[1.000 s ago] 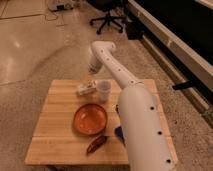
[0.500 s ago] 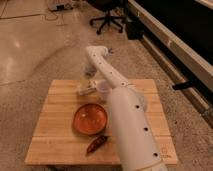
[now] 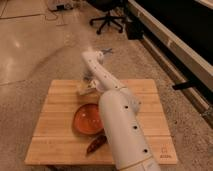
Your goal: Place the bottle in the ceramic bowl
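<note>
White arm (image 3: 120,125), its gripper (image 3: 87,81) down at the whitish bottle (image 3: 83,88), glossy orange bowl (image 3: 86,119) with darker rim, dark-red pepper (image 3: 96,144), pale wood table (image 3: 54,131).

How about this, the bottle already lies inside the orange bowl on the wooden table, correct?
Not quite. The camera view shows the bottle outside the orange bowl, beyond its far rim at the wooden table's far side, with the gripper right at it.

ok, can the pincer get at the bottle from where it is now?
Probably yes. The pincer hangs just above the bottle on the far side of the table, and nothing shows between them. The ceramic bowl sits nearer, off that path.
</note>
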`<state>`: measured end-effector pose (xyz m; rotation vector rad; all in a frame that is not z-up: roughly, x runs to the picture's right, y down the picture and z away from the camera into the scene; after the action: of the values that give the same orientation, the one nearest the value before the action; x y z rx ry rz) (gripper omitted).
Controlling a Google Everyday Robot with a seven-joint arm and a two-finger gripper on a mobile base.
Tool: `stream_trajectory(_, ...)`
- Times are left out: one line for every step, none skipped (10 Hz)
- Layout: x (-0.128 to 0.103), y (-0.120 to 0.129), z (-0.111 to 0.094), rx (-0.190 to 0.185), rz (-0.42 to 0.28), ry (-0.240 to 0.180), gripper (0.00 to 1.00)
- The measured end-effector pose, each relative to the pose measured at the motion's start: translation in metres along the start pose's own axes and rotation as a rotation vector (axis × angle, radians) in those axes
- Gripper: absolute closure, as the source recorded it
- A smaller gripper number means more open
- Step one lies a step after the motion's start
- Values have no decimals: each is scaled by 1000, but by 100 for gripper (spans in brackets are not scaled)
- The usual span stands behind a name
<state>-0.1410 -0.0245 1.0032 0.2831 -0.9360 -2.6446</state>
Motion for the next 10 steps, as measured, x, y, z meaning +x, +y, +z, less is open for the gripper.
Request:
stream_trajectory(0, 1, 2, -2, -1, -4, 34)
stream_trajectory(1, 0, 3, -4, -4, -5, 42)
stream_trajectory(3, 0, 2, -8, -13, -4, 55)
stream_trajectory(5, -2, 1, -9, -25, -3, 64)
stream_trajectory(6, -5, 0, -13, -46, -4, 76)
stream_trajectory(8, -9, 0, -15, -66, -4, 85)
stream_trajectory(10, -12, -2, -19, -85, 0, 94)
stream_trajectory(15, -14, -6, -26, -105, 16, 99)
stream_trajectory(22, -17, -11, -32, -123, 41, 100)
stream_trajectory(32, -21, -20, -36, -145, 79, 100)
